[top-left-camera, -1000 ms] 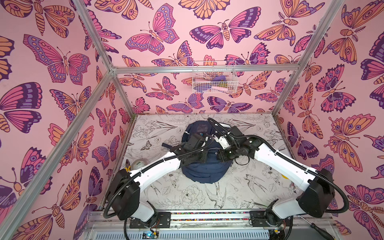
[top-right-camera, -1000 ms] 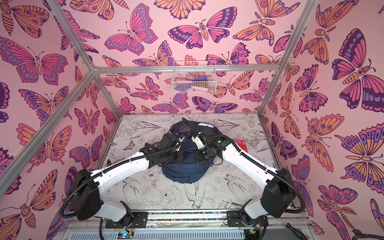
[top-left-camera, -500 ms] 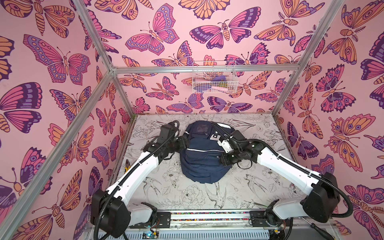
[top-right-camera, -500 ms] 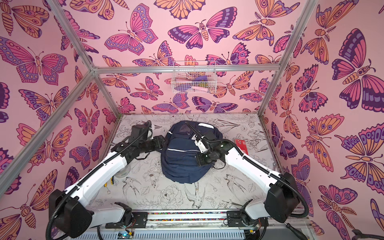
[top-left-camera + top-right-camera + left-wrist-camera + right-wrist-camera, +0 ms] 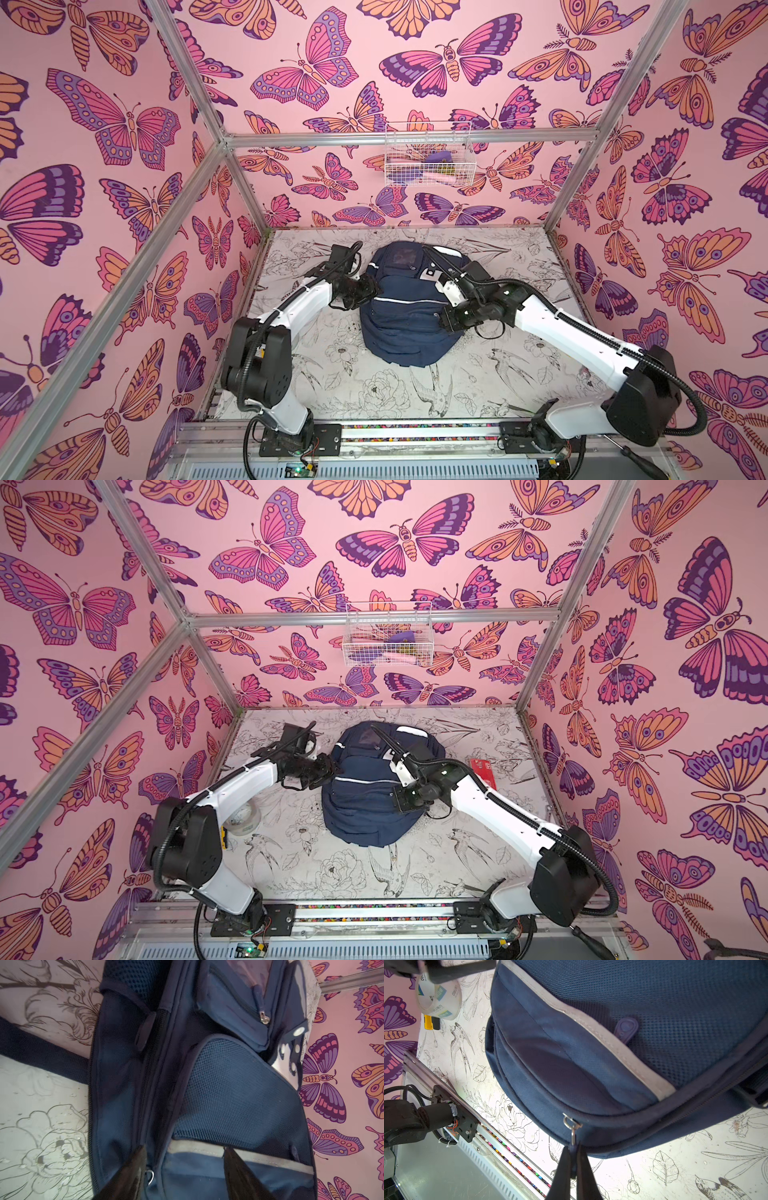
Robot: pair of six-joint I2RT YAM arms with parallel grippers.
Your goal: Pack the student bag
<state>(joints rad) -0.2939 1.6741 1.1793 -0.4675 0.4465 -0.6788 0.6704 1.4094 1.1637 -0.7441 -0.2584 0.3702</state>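
The student bag (image 5: 405,320) (image 5: 365,804), a navy backpack with pale reflective stripes, lies in the middle of the table in both top views. My left gripper (image 5: 371,291) (image 5: 331,770) is against its left flank. In the left wrist view the gripper (image 5: 185,1149) stands open, its fingertips (image 5: 227,1150) pressed on the fabric astride a zip seam and a reflective stripe. My right gripper (image 5: 446,323) (image 5: 400,802) is at the bag's right side. In the right wrist view it (image 5: 573,1148) is shut on the dark zipper pull (image 5: 572,1136) hanging from a metal ring at the bag's rim.
A roll of clear tape (image 5: 439,1001) (image 5: 245,816) and a yellow-and-black item (image 5: 429,1022) lie left of the bag. A red flat item (image 5: 482,769) lies to its right. A white wire basket (image 5: 428,160) hangs on the back wall. The metal rail (image 5: 415,432) runs along the front.
My left gripper left the top of the bag, swung out to the left, and now sits against the bag's left flank. The right gripper stays shut at the bag's right side.
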